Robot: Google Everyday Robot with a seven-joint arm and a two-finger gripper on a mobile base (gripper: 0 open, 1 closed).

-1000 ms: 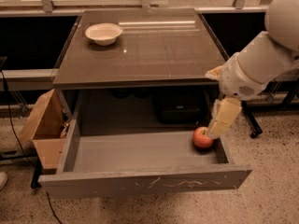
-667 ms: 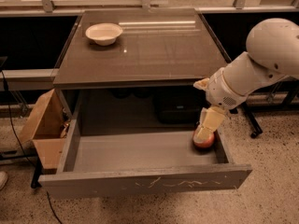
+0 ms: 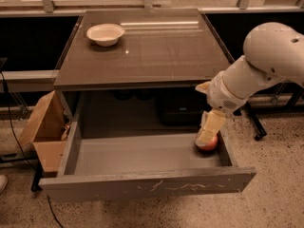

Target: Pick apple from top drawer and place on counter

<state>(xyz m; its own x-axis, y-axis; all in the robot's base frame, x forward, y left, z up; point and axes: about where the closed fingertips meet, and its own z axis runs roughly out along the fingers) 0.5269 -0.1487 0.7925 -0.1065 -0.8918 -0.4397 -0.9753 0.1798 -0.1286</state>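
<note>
The top drawer (image 3: 137, 158) stands pulled open below the counter (image 3: 156, 56). The red apple (image 3: 208, 144) lies at the drawer's right side, mostly covered from above. My gripper (image 3: 207, 137) reaches down into the drawer from the right and sits directly over the apple, its pale fingers (image 3: 210, 127) down at the fruit. The white arm comes in from the upper right.
A white bowl (image 3: 105, 33) stands at the counter's back left. A brown cardboard box (image 3: 45, 132) sits on the floor left of the drawer. The drawer's front panel (image 3: 147, 186) juts toward the camera. A dark chair base stands at the right.
My gripper has moved left and down from beside the apple to right over it, and now covers most of it. The apple has not moved.
</note>
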